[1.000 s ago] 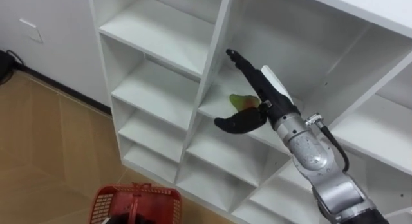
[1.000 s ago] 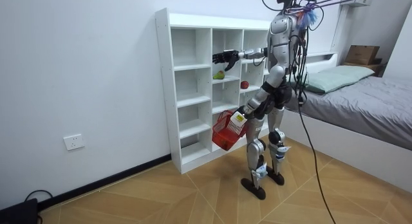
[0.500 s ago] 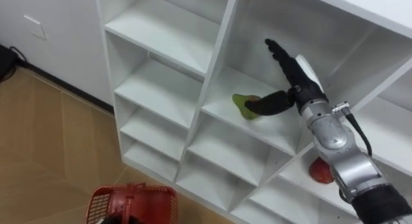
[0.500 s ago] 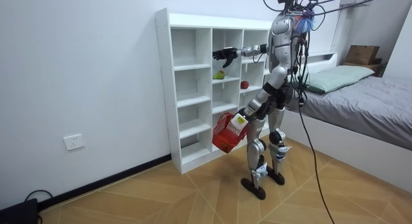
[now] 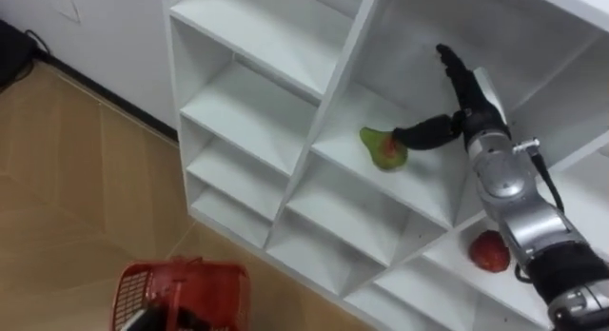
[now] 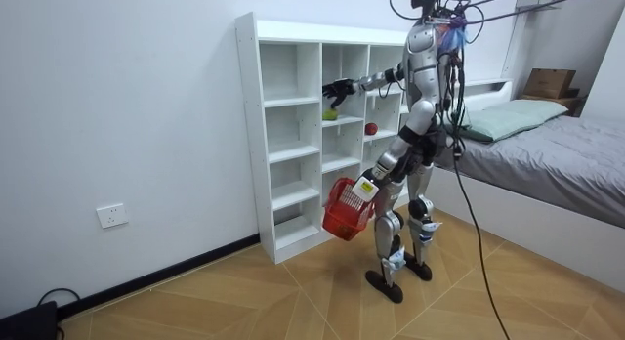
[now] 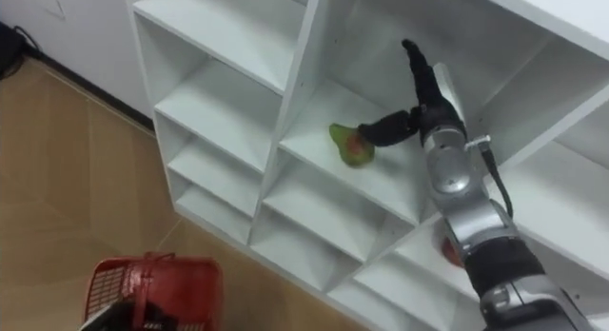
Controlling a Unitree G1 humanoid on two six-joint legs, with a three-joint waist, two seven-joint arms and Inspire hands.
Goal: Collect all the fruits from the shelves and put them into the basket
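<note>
Fingers (image 5: 455, 67): those of the right hand (image 5: 473, 119) are straight and spread, reaching into a closet compartment; the thumb stretches toward the green fruit with its tip at it, and nothing is gripped
Green fruit (image 5: 383, 150): lies on a middle shelf (image 5: 423, 188) of the closet (image 5: 247, 103)
Red fruit (image 5: 488, 252): one compartment lower, to the right
Basket (image 5: 181, 291): red, off the floor, hanging at the left hand (image 6: 359, 187)
Robot: stands facing the closet, bed (image 6: 547, 154) behind it
</note>
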